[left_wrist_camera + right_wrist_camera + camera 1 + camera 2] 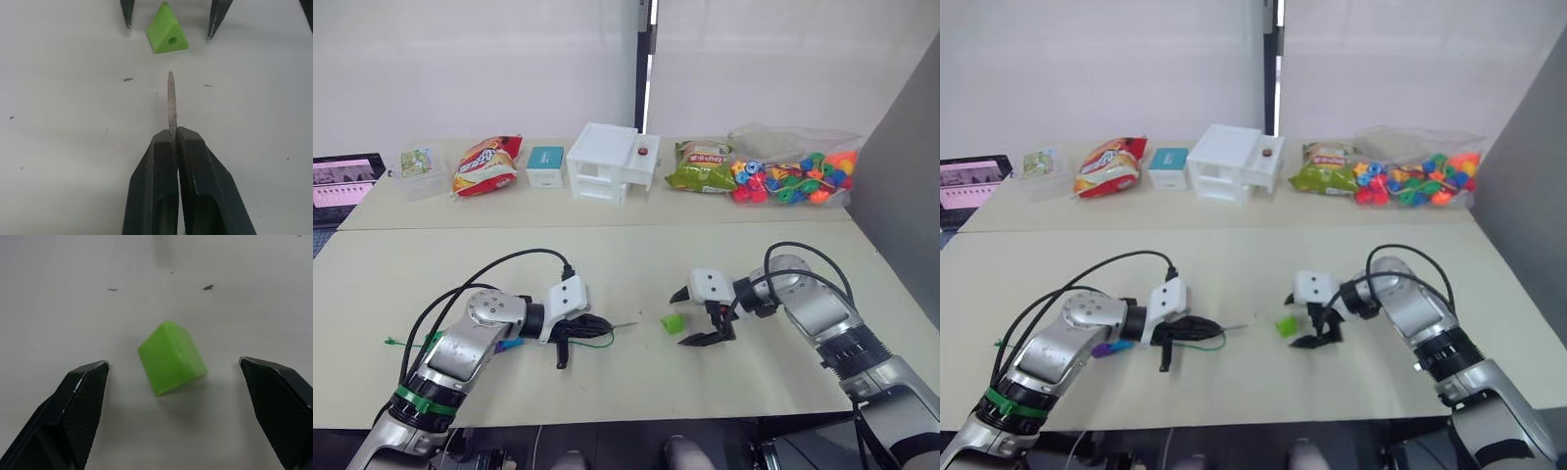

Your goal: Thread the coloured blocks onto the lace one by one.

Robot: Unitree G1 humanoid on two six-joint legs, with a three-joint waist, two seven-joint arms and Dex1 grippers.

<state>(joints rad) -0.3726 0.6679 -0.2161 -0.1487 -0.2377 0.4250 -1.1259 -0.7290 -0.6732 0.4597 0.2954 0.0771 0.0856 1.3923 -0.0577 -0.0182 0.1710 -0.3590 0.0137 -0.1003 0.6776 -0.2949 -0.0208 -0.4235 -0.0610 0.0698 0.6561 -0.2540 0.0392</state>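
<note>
Reaching inward across a pale table [607, 255], both robot arms lie low over its near half, forearms angled toward the centre with black cables looping above them.

The left gripper [597, 324] points toward the middle of the table. Its two black fingers [161, 186] are pressed together, pinching the stiff pale tip [170, 103] of the lace [592, 343]. The tip sticks straight out past the fingertips, aimed at a small green block [673, 322] a short way ahead. In the left wrist view the block is wedge-shaped, and the round hole through one face is turned toward the tip. The thin green string curves back under the gripper, and a further stretch shows at the table's left edge beside the left arm; how the two stretches join is hidden by the arm. A small blue and purple piece [510, 344] sits against the underside of the left forearm, too covered to make out.

The right gripper [696, 316] faces the block from the other side. Its fingers [80, 396] are spread wide, one on each side of the block, neither touching it. The block rests on the table between them.

Along the far side of the table stand a red snack bag [485, 164], a small teal box [545, 165], a white drawer unit [611, 162], a green snack bag [701, 165] and a clear bag of coloured blocks [796, 173]. A screen [342, 186] is cut off at the left edge.
</note>
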